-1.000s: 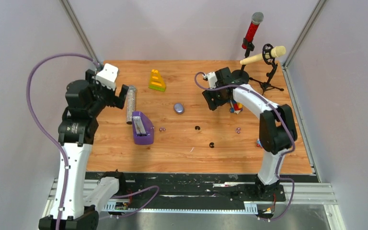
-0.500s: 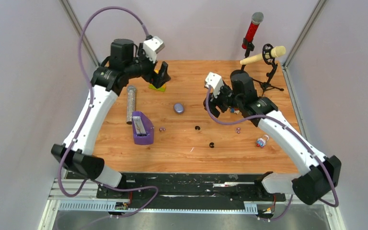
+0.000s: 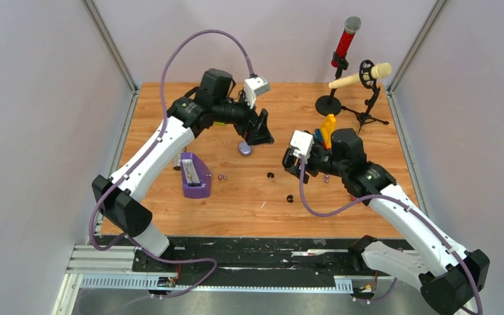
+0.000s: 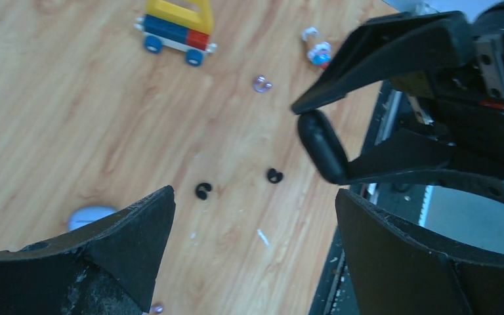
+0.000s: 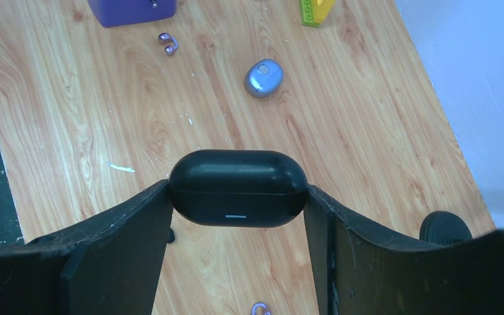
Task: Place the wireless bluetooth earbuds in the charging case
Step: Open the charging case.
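Gripping the charging case [image 5: 237, 188] end-to-end in the right end effector [image 3: 296, 168], near the black earbuds [image 3: 270, 175] on the tabletop [image 3: 230, 207]; left end effector [image 3: 260, 134] wide open, empty, farther.

Top cam overhead; wrist cams closer, both see black case [image 5: 236, 187].

The table [image 3: 236, 216] is orange-brown wood with darker grain lines. The charging case [image 5: 236, 189] is glossy black with one thin pale line on its front. Two earbuds [image 4: 203, 191] are black; the other earbuds [image 5: 168, 43] are translucent purple. The pebble-shaped case [image 5: 264, 77] is blue-grey. The box [image 3: 195, 176] is purple. The toy car [image 4: 176, 29] is yellow, blue, red and white, with blue wheels. One microphone [image 3: 346, 41] is red with a grey head, the other microphone [image 3: 361, 75] cream.
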